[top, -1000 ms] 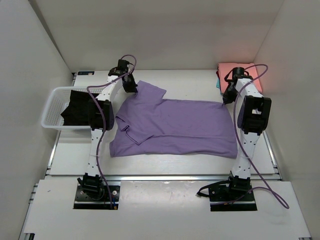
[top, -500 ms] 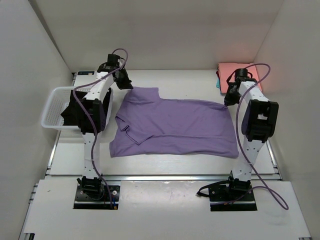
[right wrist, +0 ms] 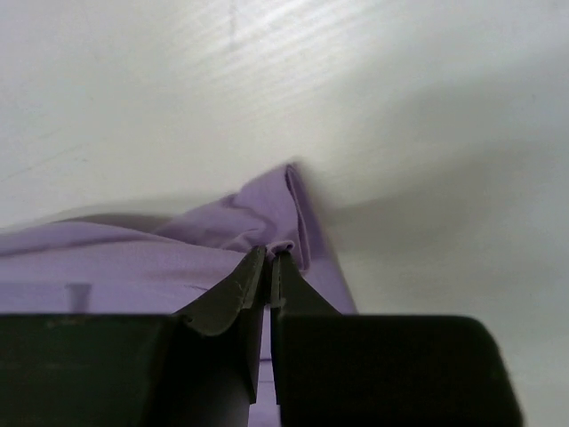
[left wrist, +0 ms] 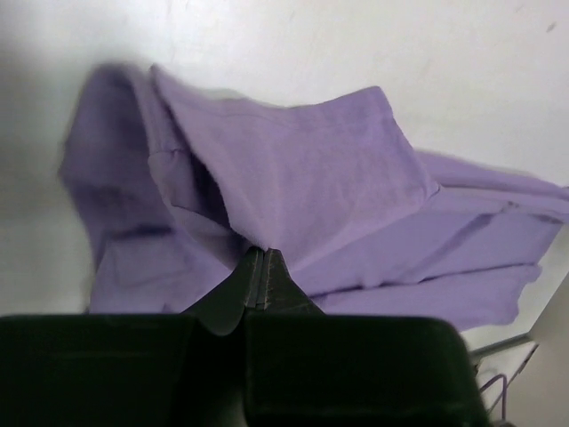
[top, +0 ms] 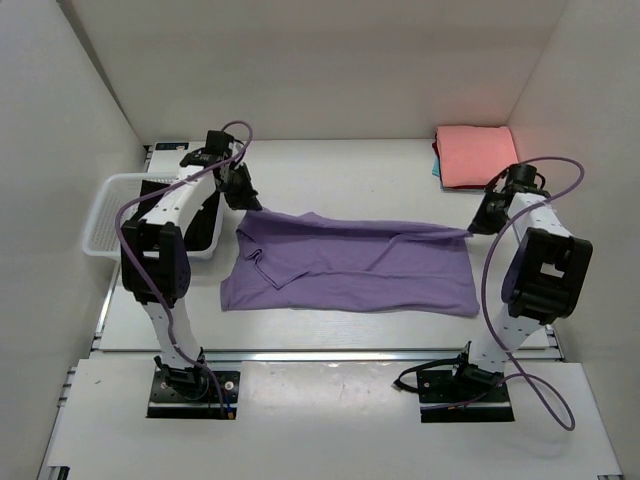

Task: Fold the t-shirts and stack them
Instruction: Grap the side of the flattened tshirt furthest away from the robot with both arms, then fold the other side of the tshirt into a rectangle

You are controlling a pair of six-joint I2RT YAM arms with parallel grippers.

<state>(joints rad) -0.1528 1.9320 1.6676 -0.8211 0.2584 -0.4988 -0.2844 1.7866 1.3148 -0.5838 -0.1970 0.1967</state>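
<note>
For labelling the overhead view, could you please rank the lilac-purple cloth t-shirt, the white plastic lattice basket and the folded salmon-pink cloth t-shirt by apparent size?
Largest: lilac-purple cloth t-shirt.
Middle: white plastic lattice basket, though the left arm hides part of it.
Smallest: folded salmon-pink cloth t-shirt.

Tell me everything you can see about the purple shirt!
The purple t-shirt is a plain lilac short-sleeved shirt of soft, thin-looking cloth, with no print showing. It lies spread sideways on the white table, its sleeve end on the left. Most of it rests flat, but its far edge is lifted and creased. The left gripper pinches the far left corner and the right gripper pinches the far right corner, both shut on the cloth.
</note>
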